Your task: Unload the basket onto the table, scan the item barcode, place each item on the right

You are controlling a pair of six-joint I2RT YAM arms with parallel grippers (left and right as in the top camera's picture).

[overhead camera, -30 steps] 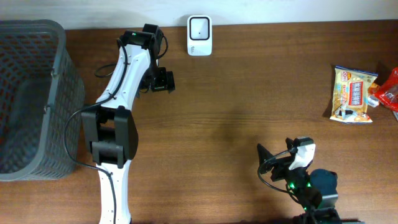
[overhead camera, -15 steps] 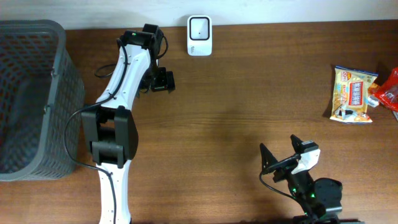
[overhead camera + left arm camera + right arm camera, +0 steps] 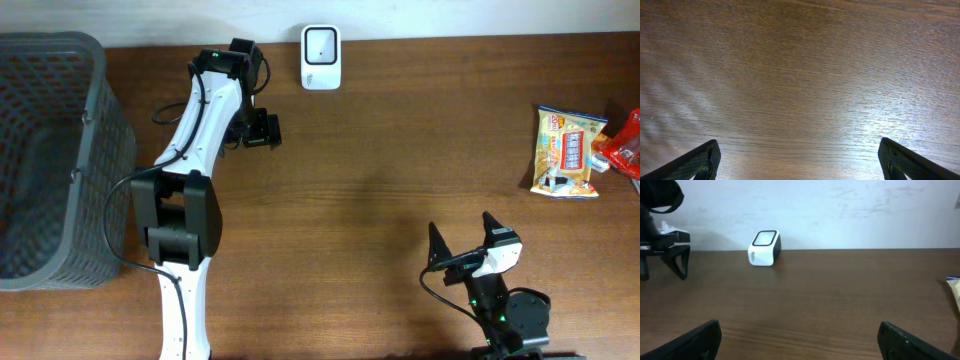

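The white barcode scanner (image 3: 321, 57) stands at the table's far edge; it also shows in the right wrist view (image 3: 764, 248). A yellow-orange snack packet (image 3: 568, 152) lies at the far right, its edge just showing in the right wrist view (image 3: 954, 286). My left gripper (image 3: 260, 130) hangs open over bare wood just left of the scanner, nothing between its fingers (image 3: 800, 160). My right gripper (image 3: 462, 232) is open and empty near the front edge, pointing toward the scanner (image 3: 800, 337).
A dark grey mesh basket (image 3: 100, 100) fills the left end of the table. A red packet (image 3: 625, 145) lies at the right edge beside the snack packet. The left arm's gripper (image 3: 670, 252) appears at the left of the right wrist view.
The right gripper has shifted a little to the right and upward, staying open. The left arm has not moved.
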